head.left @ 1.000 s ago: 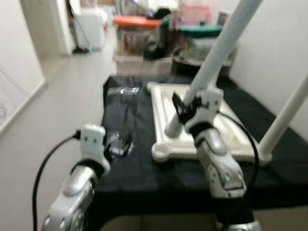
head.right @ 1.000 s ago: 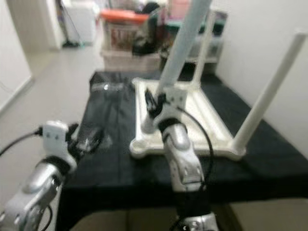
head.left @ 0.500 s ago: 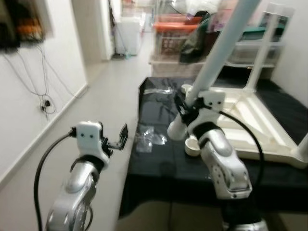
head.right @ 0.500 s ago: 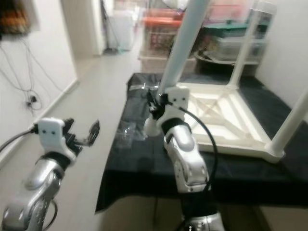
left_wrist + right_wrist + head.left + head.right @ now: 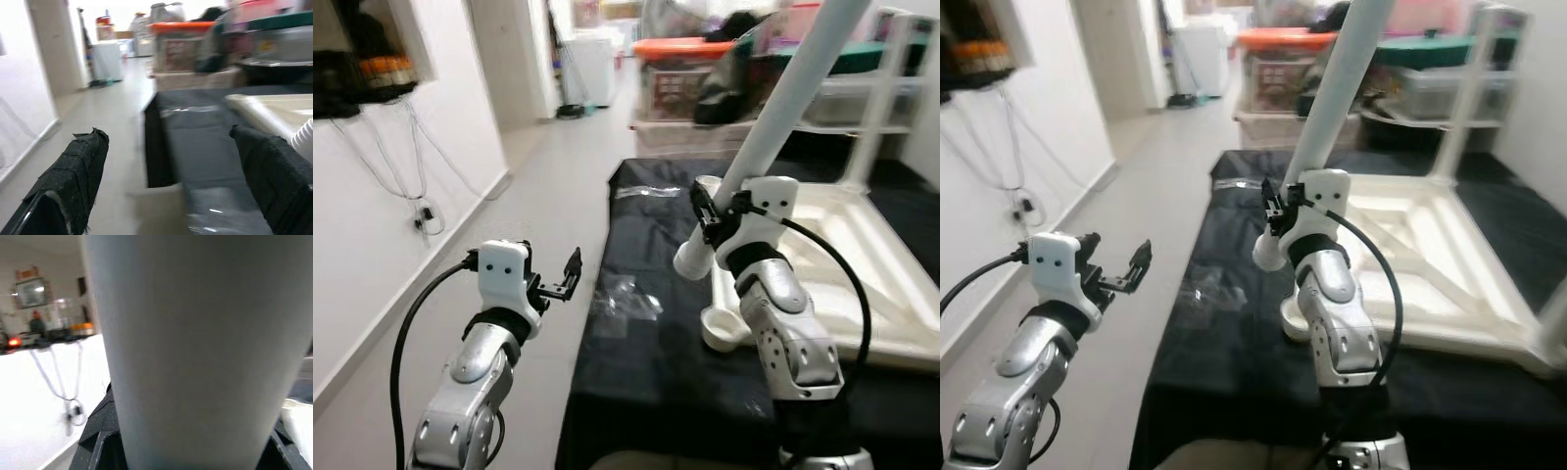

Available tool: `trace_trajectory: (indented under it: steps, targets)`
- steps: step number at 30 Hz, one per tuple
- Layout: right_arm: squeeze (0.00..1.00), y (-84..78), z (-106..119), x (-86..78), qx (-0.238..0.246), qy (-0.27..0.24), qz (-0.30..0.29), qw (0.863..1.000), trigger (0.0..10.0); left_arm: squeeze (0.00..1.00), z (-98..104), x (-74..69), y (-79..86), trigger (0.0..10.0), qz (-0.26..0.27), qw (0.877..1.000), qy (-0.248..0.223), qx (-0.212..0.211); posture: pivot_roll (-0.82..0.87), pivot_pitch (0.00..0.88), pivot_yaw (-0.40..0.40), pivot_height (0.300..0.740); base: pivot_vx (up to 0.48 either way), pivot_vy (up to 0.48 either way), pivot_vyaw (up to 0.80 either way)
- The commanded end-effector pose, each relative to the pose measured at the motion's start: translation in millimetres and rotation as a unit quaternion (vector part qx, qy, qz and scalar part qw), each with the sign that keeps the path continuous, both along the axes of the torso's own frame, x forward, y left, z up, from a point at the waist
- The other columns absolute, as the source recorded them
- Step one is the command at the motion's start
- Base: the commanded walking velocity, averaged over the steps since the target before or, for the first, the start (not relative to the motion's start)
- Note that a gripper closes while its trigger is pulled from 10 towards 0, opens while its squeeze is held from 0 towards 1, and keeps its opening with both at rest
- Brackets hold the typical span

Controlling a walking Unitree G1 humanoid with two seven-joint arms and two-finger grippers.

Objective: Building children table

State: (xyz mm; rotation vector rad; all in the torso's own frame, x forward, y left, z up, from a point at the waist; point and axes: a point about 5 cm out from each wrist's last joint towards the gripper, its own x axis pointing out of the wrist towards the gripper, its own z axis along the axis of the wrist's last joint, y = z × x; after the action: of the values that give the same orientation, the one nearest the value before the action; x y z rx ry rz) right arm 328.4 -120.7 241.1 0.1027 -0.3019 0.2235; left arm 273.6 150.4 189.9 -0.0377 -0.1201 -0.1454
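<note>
A white children's table top lies upside down on a black cloth. My right gripper is shut on a long white table leg that slants up and to the right. The leg's lower end hangs just above and left of the table's open corner socket. In the right wrist view the leg sits between the black fingers. My left gripper is open and empty, over the floor left of the cloth's edge; its fingers stand wide apart.
Two clear plastic bags lie on the cloth. Another leg stands fixed at the table's far corner. Storage boxes are stacked behind. A white wall with hanging cables runs along the left, with open floor between.
The camera has swung left and come a little closer to the table. My left gripper, earlier at the plastic bag on the cloth's edge, is now out over the floor and open. The right gripper still holds the leg.
</note>
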Motion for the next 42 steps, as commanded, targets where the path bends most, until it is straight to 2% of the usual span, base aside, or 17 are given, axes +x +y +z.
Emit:
trace_trajectory:
  steps: [1,8,10,17,21,42]
  targets:
    - [0.00,3.8,0,-1.1,0.004,-0.001,0.012,1.000,10.0,0.00,-3,0.9,2.0,10.0,0.007,1.000,0.006,0.006,0.08,0.000,-0.020,0.740,0.000,0.000,0.00]
    - [0.00,4.1,1,-0.8,0.005,-0.002,0.014,1.000,10.0,0.00,-4,-0.4,0.2,10.0,-0.001,1.000,0.005,0.010,0.08,0.000,-0.020,0.740,0.000,0.000,0.00]
    - [0.00,2.9,1,-0.6,0.005,-0.003,0.014,1.000,10.0,0.00,-8,-2.5,-2.2,10.0,-0.006,1.000,0.007,0.025,0.08,0.000,-0.020,0.740,0.000,-0.480,0.00]
    - [0.00,1.5,2,0.3,0.004,-0.005,0.014,1.000,10.0,0.00,-11,-2.3,-4.9,10.0,-0.008,0.999,0.014,0.028,0.08,0.000,-0.017,0.740,0.000,-0.480,0.00]
    - [0.00,0.9,3,1.3,0.000,-0.007,0.013,1.000,10.0,0.00,-10,-0.6,-1.4,10.0,0.000,1.000,0.018,0.012,0.08,0.000,-0.017,0.740,0.000,0.000,0.00]
    - [0.00,-2.9,5,5.7,0.008,-0.004,0.036,0.999,10.0,0.00,-13,-6.5,-2.6,10.0,-0.005,1.000,0.019,0.001,0.08,0.000,-0.020,0.740,0.000,0.035,0.00]
